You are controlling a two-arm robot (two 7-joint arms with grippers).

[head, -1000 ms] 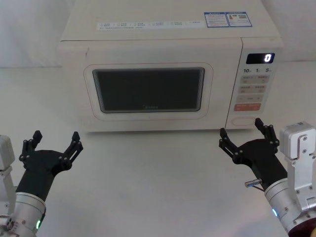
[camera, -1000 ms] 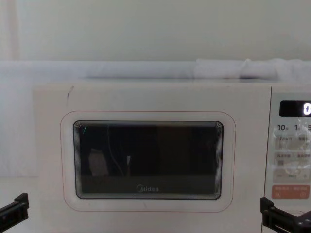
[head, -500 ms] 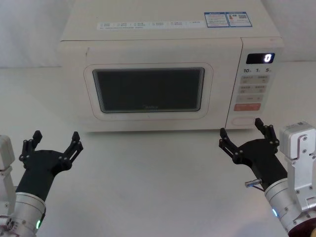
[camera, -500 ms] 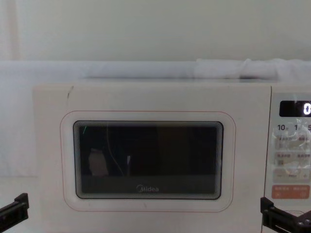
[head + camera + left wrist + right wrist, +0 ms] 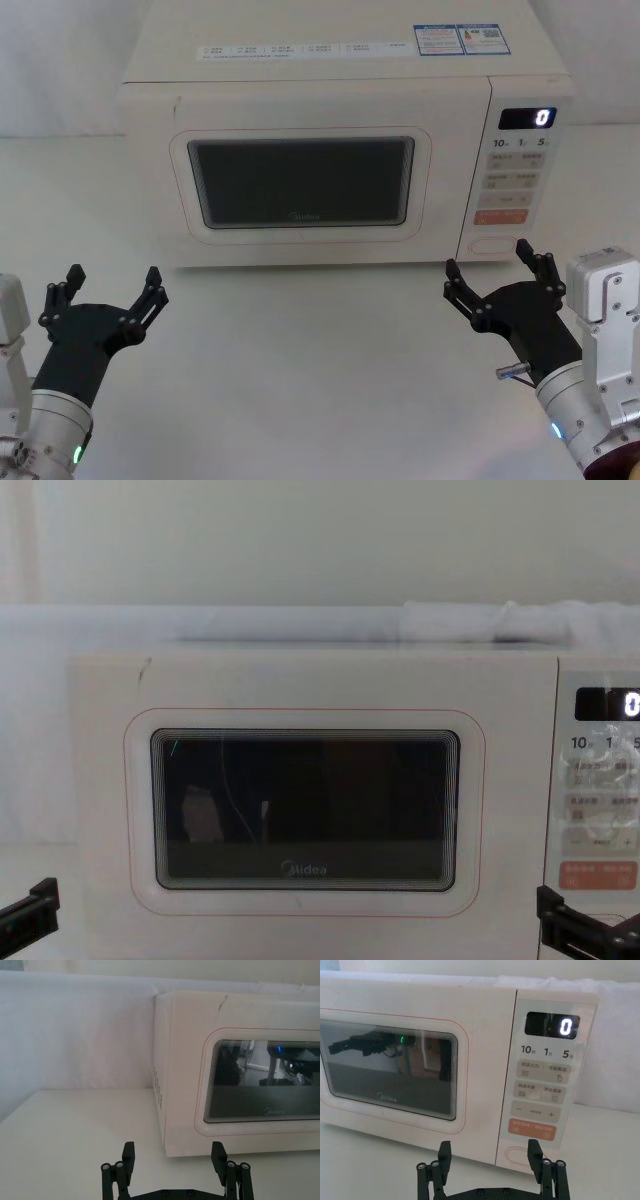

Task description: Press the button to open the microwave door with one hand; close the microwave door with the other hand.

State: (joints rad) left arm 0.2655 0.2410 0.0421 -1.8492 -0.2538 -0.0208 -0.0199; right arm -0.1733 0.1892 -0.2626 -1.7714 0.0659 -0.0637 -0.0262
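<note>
The cream microwave stands at the back of the table, and its door (image 5: 300,180) with the dark window is shut flush with the body; the door (image 5: 305,810) shows its "Midea" logo in the chest view. The wide pill-shaped button (image 5: 497,244) sits at the bottom of the control panel, below the orange key; in the right wrist view the button (image 5: 517,1153) is partly behind a finger. My right gripper (image 5: 497,265) is open just in front of the button, apart from it. My left gripper (image 5: 111,285) is open over the table, in front of the microwave's left corner.
The control panel (image 5: 520,170) shows a lit "0" above small pale keys. White table surface (image 5: 300,350) stretches between the two arms. A white cloth backdrop (image 5: 300,540) hangs behind the microwave.
</note>
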